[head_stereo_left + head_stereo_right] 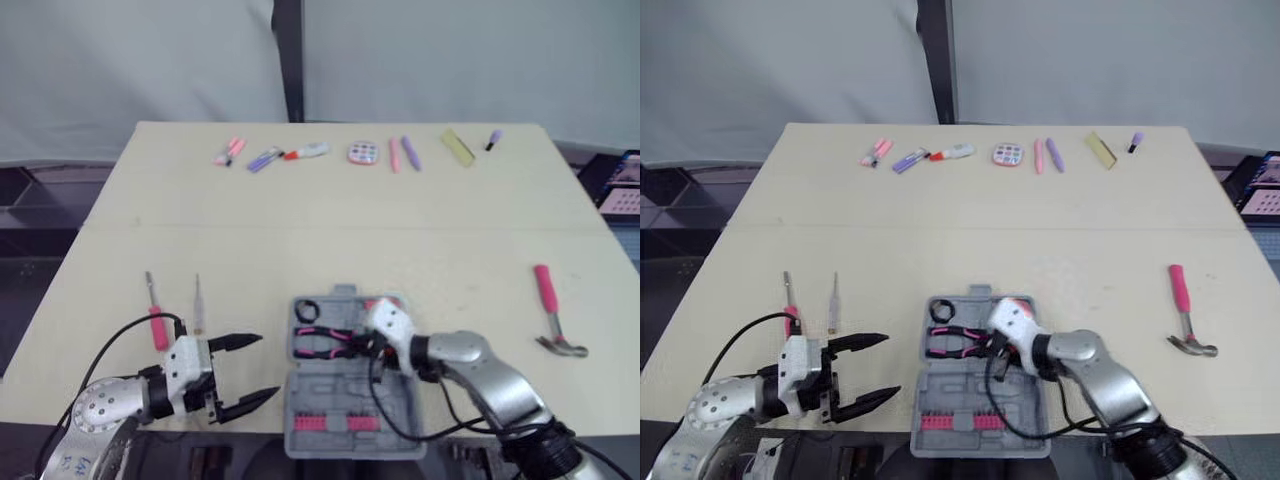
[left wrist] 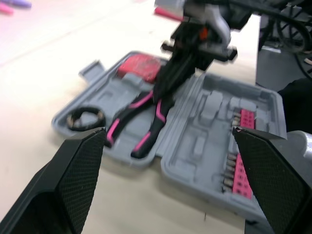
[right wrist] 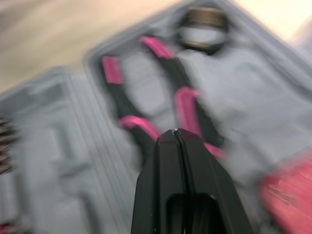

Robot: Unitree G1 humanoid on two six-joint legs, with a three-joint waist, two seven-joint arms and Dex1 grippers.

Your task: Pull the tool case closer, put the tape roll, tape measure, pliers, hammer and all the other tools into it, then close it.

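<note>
Grey tool case [image 1: 345, 395]; pink-black pliers [image 1: 316, 340]; pink-handled hammer [image 1: 548, 300].

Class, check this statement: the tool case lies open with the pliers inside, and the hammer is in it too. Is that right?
Not quite: the hammer lies on the table, to the robot's right of the tool case, not in it, as the left eye view shows. The case is indeed open, with the pliers inside.

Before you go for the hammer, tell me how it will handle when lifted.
The hammer is probably head-heavy: metal head, slim pink handle, so gripped mid-handle it may dip toward the head. It looks rigid, and lying flat with its crosswise head, unlikely to roll.
</note>
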